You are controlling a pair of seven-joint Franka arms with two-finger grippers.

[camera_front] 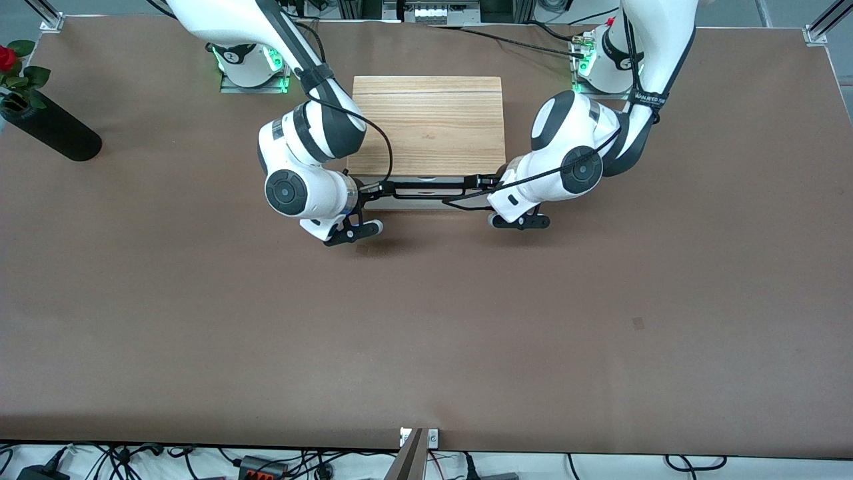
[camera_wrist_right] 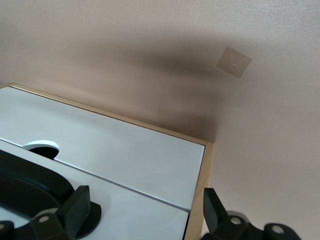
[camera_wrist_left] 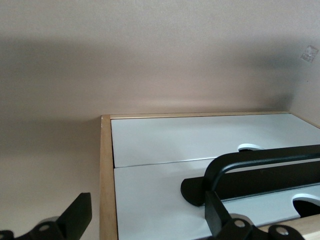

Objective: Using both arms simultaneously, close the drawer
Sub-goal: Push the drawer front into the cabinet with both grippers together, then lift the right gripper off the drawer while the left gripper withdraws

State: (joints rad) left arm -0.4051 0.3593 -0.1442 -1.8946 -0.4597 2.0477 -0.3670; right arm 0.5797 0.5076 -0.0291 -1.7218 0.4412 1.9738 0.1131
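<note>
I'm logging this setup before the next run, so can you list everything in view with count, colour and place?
Cabinet: one, light wood, between the arm bases.
Drawer: one, white front flush with the frame, upper panel.
Handle: one, black bar, on the drawer front.
Lower panel: one, white with a half-round cutout, below the drawer.
Vase: one, black, holding a red rose, at the right arm's end of the table.
Table: one, brown.
Left gripper: black, open, straddling one end of the handle.
Right gripper: black, open, at the other end.

Spread right gripper (camera_wrist_right: 142, 212) beside drawer (camera_wrist_right: 120, 220)
</note>
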